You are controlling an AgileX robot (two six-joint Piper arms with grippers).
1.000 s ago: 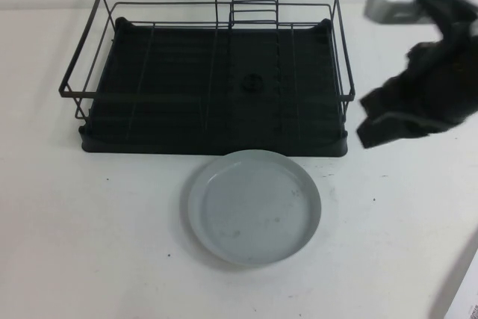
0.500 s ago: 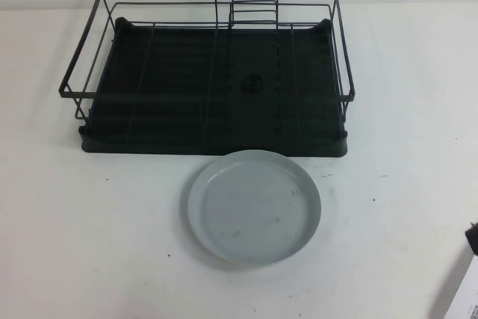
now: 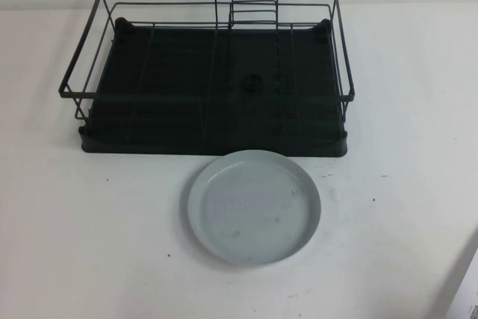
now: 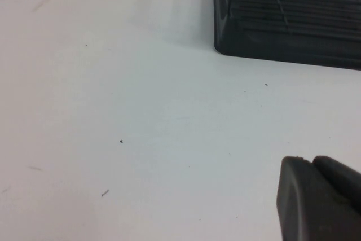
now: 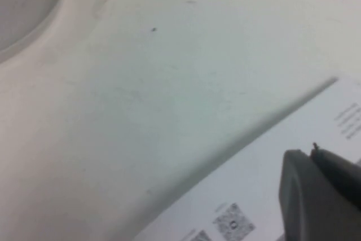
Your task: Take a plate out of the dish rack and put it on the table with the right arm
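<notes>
The pale grey-blue plate [image 3: 254, 207] lies flat on the white table [image 3: 89, 222], just in front of the black wire dish rack [image 3: 213, 143], which holds no dishes. Neither arm shows in the high view. In the right wrist view my right gripper [image 5: 312, 152] is shut and empty, low over a printed sheet at the table's edge, with the plate's rim [image 5: 22, 4] well away from it. In the left wrist view my left gripper [image 4: 309, 161] is shut and empty over bare table, with a corner of the rack [image 4: 282, 32] ahead of it.
A white paper sheet with small printed codes [image 5: 242, 207] lies beside the table's edge and shows at the near right corner of the high view [image 3: 467, 296]. A small upright wire holder [image 3: 254, 9] stands at the back of the rack.
My right arm was raised to the right of the rack a second ago; it has drawn back toward the near right and left the high view. The plate and the rack have not moved.
</notes>
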